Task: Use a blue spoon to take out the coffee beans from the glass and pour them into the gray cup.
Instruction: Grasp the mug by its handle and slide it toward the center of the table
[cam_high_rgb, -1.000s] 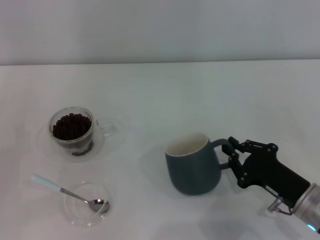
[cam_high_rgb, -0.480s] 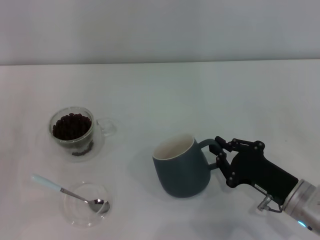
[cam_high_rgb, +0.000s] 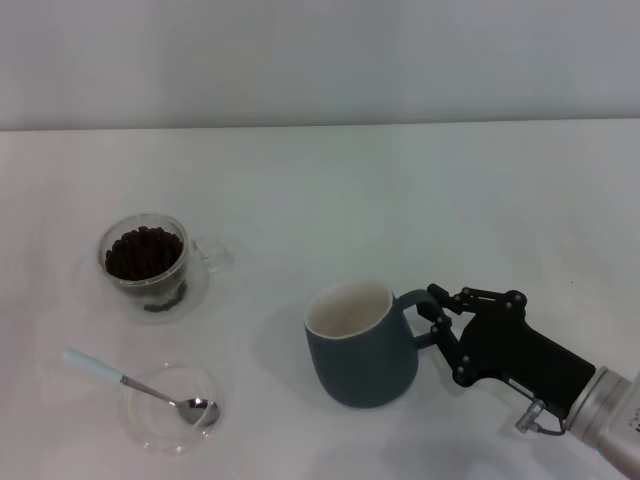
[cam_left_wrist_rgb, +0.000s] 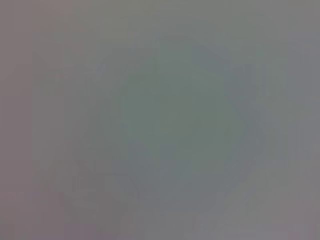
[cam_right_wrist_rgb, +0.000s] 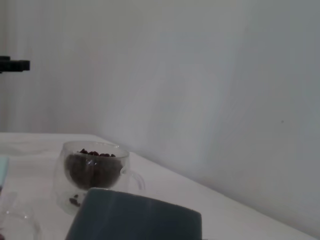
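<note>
As seen from the head, the rounded slate-gray ceramic cup (cam_high_rgb: 362, 345) is pinched at its loop handle by the black right gripper (cam_high_rgb: 440, 322); the clear double-walled glass (cam_high_rgb: 146, 254) of dark coffee beans (cam_high_rgb: 143, 252) stands far left, the pale-blue-handled spoon (cam_high_rgb: 138, 385) below it in a shallow clear dish (cam_high_rgb: 150, 420). Right wrist: cup rim (cam_right_wrist_rgb: 135, 216) before the glass (cam_right_wrist_rgb: 92, 172). Left wrist: nothing discernible.

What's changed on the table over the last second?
The right gripper, closed on the handle of the gray cup, dragged it toward the robot's left, nearer the glass dish. The glass, coffee beans and blue spoon stayed put.
</note>
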